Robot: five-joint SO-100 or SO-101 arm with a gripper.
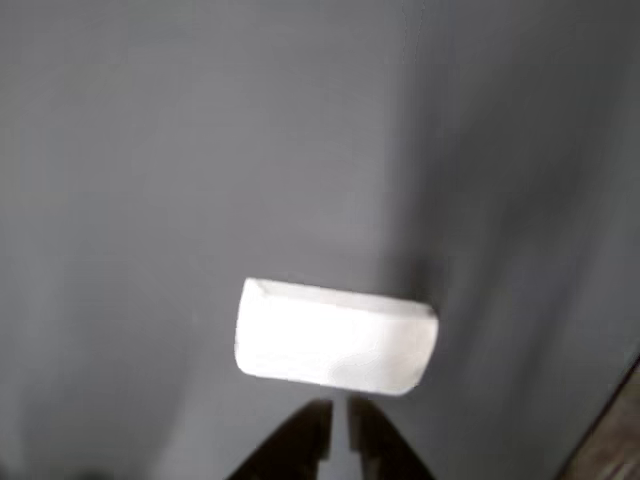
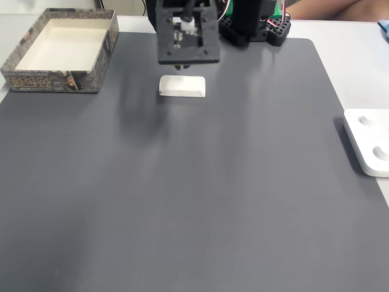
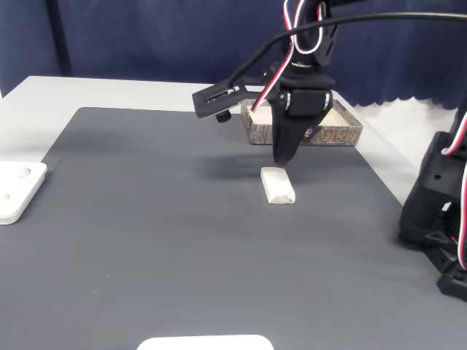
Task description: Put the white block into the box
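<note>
The white block lies flat on the dark mat of the desk, toward the far side, well apart from the box, which stands at the far left corner in a fixed view. The gripper hangs just above the block, its fingers almost together and holding nothing.

The danger is clear: with the fingers so close, a descent would press onto the top of the block or push it away instead of taking it. The gripper should open first. Also, the tips sit near one edge of the block, so the grip could be off-centre and the block could turn or slip.
</note>
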